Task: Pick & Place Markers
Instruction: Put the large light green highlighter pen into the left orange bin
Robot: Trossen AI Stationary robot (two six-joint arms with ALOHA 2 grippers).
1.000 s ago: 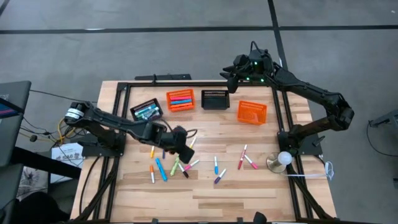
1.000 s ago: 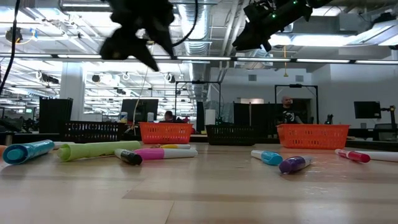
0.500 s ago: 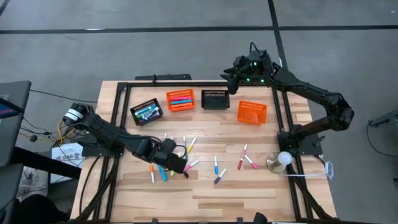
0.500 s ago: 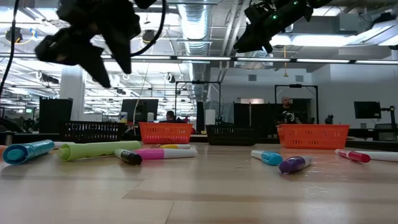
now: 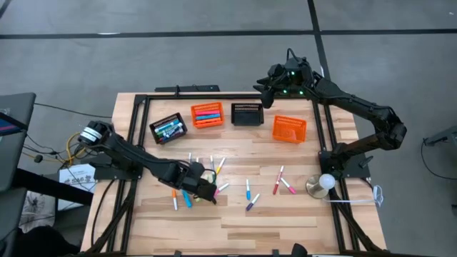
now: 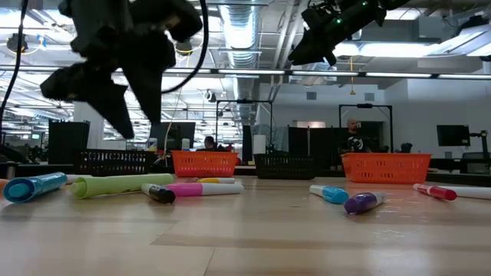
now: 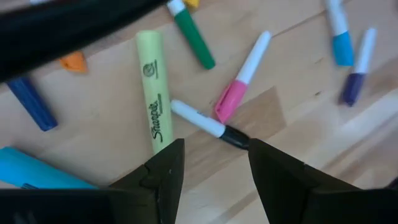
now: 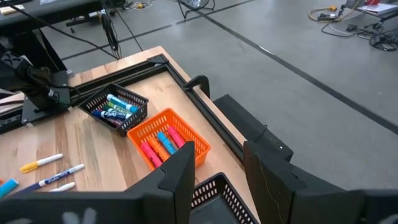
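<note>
The left gripper (image 7: 211, 165) hangs with fingers spread over the white-and-black marker (image 7: 208, 124), at about 7 o'clock on the table (image 5: 285, 214). The yellow highlighter (image 7: 153, 106) and pink marker (image 7: 239, 81) lie so close that one finger could bump them away. The right gripper (image 8: 214, 168), fingers apart, waits at 12 o'clock.

Grey concrete floor (image 5: 214, 57) crossed by dark lines; light wooden desk (image 5: 285, 221) in a black frame; ceiling ducts (image 6: 245, 31), strip lights, monitors and a person (image 6: 354, 132) behind.
</note>
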